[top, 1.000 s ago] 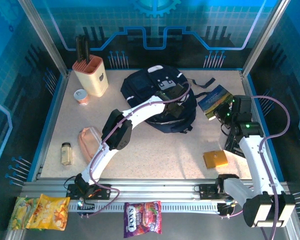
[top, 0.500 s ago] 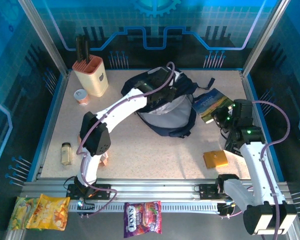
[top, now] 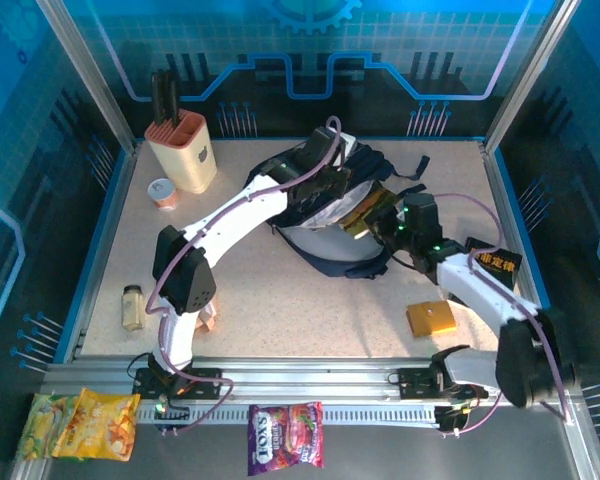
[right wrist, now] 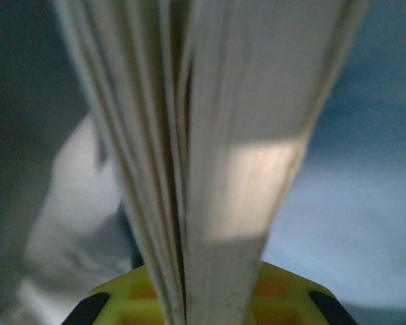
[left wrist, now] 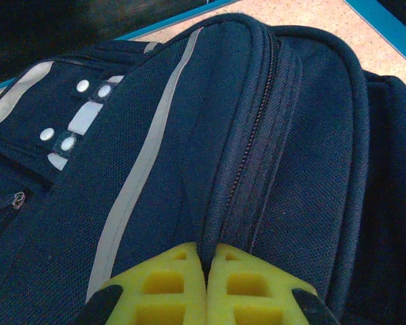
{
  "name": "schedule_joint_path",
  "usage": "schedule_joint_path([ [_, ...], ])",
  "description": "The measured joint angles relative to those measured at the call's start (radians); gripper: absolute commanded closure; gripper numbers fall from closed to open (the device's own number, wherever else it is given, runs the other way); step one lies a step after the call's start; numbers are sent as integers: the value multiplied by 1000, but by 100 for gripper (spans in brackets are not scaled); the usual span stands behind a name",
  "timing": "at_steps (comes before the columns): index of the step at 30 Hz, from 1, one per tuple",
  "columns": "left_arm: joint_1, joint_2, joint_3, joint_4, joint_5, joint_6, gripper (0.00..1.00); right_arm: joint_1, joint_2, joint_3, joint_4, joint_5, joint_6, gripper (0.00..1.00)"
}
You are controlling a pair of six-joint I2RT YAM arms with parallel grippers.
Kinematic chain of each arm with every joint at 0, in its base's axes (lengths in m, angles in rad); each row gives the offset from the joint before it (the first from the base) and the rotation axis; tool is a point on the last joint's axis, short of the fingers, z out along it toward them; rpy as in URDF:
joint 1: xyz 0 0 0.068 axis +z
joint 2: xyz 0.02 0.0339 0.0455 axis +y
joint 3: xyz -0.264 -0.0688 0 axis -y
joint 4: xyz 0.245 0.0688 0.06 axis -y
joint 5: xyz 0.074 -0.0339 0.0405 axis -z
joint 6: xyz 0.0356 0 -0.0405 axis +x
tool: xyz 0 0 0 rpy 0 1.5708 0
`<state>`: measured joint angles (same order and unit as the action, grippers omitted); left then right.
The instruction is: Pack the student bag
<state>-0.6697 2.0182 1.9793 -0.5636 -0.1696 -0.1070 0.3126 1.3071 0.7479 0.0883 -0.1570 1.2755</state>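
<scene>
Now the right gripper (top: 383, 217) has carried the book (top: 362, 212) from the right side of the worktop (top: 280, 300) across to the mouth of the student bag (top: 325, 240), which sits at the far middle of the worktop. A second ago the bag lay shut. The left gripper (top: 325, 185) has since lifted its top flap, showing the pale lining. In the left wrist view that gripper (left wrist: 206, 284) is closed tight on the navy fabric beside the zip. In the right wrist view the right gripper (right wrist: 189, 298) is clamped on the book (right wrist: 210, 135), page edges facing us. We judge the book is about to slide in. The raised flap, the left arm close over the opening and a loose strap could snag it. Elsewhere stand a knife block (top: 180, 150), a small cup (top: 162, 192), a jar (top: 132, 307) and an orange pad (top: 431, 318), with snack packets (top: 285, 437) on the front rail.
</scene>
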Motion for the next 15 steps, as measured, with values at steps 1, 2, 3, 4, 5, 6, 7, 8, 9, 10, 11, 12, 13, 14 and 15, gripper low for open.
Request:
schedule_joint_path([
  [1, 4, -3, 0, 0, 7, 0, 100, 13, 51, 7, 40, 8, 16, 92],
  [2, 8, -8, -1, 0, 13, -1, 100, 22, 95, 17, 72, 14, 29, 92],
  [3, 14, -14, -3, 0, 19, -1, 100, 31, 148, 34, 110, 23, 45, 92],
  [4, 20, -21, -6, 0, 28, -3, 100, 39, 193, 53, 145, 31, 60, 91],
  [5, 25, -28, -9, 0, 34, -6, 100, 46, 229, 69, 178, 39, 72, 90],
  [6, 32, -36, -14, 2, 43, -11, 100, 53, 269, 88, 215, 48, 84, 89],
  [7, 39, -45, -21, 4, 52, -16, 100, 59, 303, 108, 241, 54, 93, 88],
  [8, 43, -53, -27, 6, 60, -19, 100, 63, 336, 130, 263, 57, 98, 87],
  [9, 48, -63, -39, 12, 68, -24, 100, 68, 369, 154, 282, 61, 104, 85],
  [10, 53, -71, -48, 17, 75, -26, 100, 74, 403, 182, 296, 65, 107, 82],
  [11, 57, -77, -55, 20, 81, -26, 100, 79, 430, 205, 304, 68, 109, 78],
  [12, 60, -83, -64, 24, 87, -27, 100, 84, 455, 229, 309, 70, 111, 74],
  [13, 64, -87, -69, 24, 92, -30, 100, 89, 482, 252, 311, 69, 111, 69],
  [14, 67, -90, -76, 28, 97, -34, 100, 92, 504, 270, 311, 66, 114, 64],
  [15, 69, -93, -84, 34, 100, -38, 100, 94, 525, 288, 310, 60, 115, 57],
])
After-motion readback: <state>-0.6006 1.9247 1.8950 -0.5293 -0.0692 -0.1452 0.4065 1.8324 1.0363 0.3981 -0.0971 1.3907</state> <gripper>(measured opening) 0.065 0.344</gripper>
